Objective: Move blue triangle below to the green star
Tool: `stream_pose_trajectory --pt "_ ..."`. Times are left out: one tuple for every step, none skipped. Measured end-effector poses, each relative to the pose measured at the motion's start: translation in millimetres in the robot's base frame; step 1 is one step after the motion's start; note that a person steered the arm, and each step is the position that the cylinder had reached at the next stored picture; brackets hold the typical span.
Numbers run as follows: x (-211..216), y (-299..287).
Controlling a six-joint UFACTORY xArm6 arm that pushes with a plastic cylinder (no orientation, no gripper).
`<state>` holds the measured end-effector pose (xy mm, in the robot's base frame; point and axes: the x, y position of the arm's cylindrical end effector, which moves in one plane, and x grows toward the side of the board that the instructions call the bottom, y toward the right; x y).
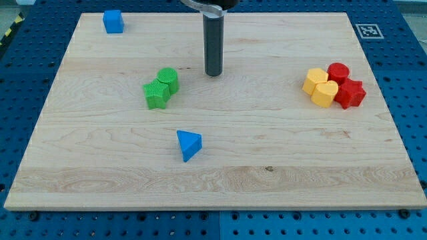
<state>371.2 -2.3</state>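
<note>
The blue triangle (188, 145) lies on the wooden board (267, 173), below and a little right of the green pair. The green star (157, 95) sits left of centre, touching a green cylinder (167, 80) at its upper right. My tip (213, 73) rests on the board to the right of the green cylinder, apart from it, and well above the blue triangle.
A blue cube (113, 21) sits at the board's top left corner. At the view's right is a tight cluster: two yellow blocks (321, 88), a red cylinder (338, 72) and a red star (351, 94). A marker tag (368, 31) is at the top right corner.
</note>
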Motion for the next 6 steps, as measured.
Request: stream_pose_trajectory --pt "7 10" --pt "17 27" --pt "30 42" --pt "65 61" --pt "107 62" --pt "141 61"
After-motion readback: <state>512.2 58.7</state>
